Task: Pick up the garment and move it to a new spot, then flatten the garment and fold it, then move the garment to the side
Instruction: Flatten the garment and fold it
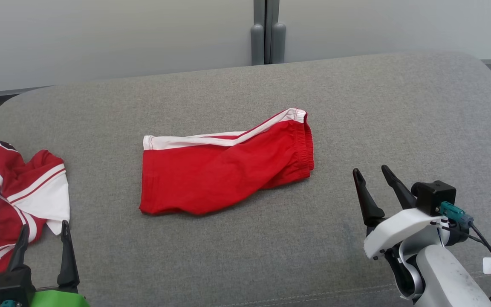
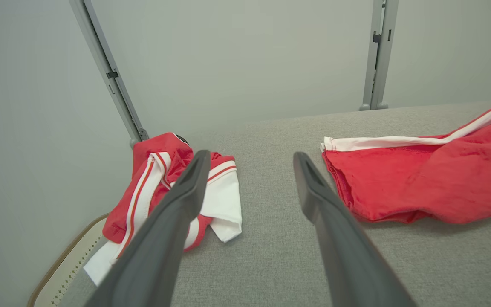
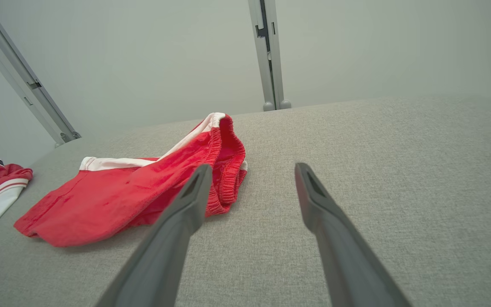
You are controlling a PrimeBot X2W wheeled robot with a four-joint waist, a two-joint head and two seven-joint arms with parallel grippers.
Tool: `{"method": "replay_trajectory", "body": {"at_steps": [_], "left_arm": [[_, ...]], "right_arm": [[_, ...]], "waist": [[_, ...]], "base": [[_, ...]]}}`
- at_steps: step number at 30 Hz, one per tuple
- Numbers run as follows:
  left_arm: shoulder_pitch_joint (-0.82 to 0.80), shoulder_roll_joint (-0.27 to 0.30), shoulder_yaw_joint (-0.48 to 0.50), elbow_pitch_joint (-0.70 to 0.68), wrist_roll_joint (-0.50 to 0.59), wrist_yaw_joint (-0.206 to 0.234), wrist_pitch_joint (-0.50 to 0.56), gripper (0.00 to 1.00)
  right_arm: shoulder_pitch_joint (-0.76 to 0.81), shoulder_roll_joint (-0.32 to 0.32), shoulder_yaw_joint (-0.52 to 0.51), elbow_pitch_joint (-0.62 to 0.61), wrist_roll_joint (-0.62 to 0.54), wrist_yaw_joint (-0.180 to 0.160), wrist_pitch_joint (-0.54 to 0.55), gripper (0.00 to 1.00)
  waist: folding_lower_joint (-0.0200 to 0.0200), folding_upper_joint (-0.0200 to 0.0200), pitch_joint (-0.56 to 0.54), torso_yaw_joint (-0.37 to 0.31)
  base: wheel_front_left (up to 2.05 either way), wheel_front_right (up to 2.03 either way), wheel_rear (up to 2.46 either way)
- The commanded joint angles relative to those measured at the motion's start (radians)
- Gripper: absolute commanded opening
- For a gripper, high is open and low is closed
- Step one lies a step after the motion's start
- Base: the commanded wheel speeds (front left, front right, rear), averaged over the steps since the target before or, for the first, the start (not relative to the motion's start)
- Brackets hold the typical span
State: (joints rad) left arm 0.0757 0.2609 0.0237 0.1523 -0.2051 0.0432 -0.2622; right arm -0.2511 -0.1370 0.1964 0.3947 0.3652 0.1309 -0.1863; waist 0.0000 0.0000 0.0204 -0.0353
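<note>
The garment (image 1: 224, 168), red shorts with a white side stripe, lies folded near the middle of the grey cushion (image 1: 356, 106); its elastic waistband points right. It also appears in the left wrist view (image 2: 433, 179) and in the right wrist view (image 3: 143, 192). My left gripper (image 1: 43, 234) stands open at the lower left, well left of the shorts, nothing between its fingers (image 2: 177, 200). My right gripper (image 1: 373, 172) is open at the lower right, a little right of and nearer than the waistband, empty, its fingers (image 3: 313, 200) over bare cushion.
A second crumpled red-and-white garment (image 1: 15, 200) lies at the cushion's left edge, just beyond my left gripper, also seen in the left wrist view (image 2: 173, 187). A pale wall with grey metal posts (image 1: 267, 32) stands behind the cushion. Bare cushion stretches to the right and front.
</note>
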Motion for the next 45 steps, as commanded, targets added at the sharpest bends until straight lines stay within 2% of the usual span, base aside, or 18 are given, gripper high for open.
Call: {"method": "replay_trajectory", "body": {"at_steps": [1,10,17,26,27,36,45], "left_arm": [[-0.001,-0.005,0.002,-0.005,0.007,0.000,-0.002,1.00],[-0.005,-0.017,0.009,-0.020,0.020,-0.005,-0.002,1.00],[-0.028,-0.030,0.003,-0.026,0.032,-0.015,-0.002,1.00],[-0.067,-0.054,-0.025,-0.017,0.051,-0.033,-0.002,1.00],[-0.067,-0.054,-0.025,-0.017,0.051,-0.033,-0.002,1.00],[-0.117,-0.081,-0.057,-0.005,0.071,-0.058,-0.002,1.00],[-0.153,-0.104,-0.066,0.000,0.085,-0.074,-0.002,1.00]], "right_arm": [[0.011,-0.002,-0.004,-0.005,-0.007,-0.001,0.002,1.00],[-0.016,0.009,0.000,-0.014,0.002,0.000,0.006,1.00],[-0.117,0.018,0.033,0.062,-0.011,-0.001,0.007,1.00],[-0.314,0.039,0.061,0.325,-0.007,-0.001,0.020,1.00],[-0.314,0.039,0.061,0.325,-0.007,-0.001,0.020,1.00],[-0.490,0.054,0.046,0.654,-0.008,-0.001,-0.003,1.00],[-0.590,0.067,0.027,0.843,-0.005,-0.001,0.015,1.00]], "waist": [[0.0000,0.0000,0.001,0.000],[0.0000,0.0000,0.007,0.006],[0.0000,0.0000,0.019,0.029],[0.0000,0.0000,0.046,0.089],[0.0000,0.0000,0.046,0.089],[0.0000,0.0000,0.093,0.154],[0.0000,0.0000,0.139,0.188]], "base": [[0.00,0.00,0.00],[0.00,0.00,0.00],[0.00,0.00,0.00],[0.00,0.00,0.00],[0.00,0.00,0.00],[0.00,0.00,0.00],[0.00,0.00,0.00]]}}
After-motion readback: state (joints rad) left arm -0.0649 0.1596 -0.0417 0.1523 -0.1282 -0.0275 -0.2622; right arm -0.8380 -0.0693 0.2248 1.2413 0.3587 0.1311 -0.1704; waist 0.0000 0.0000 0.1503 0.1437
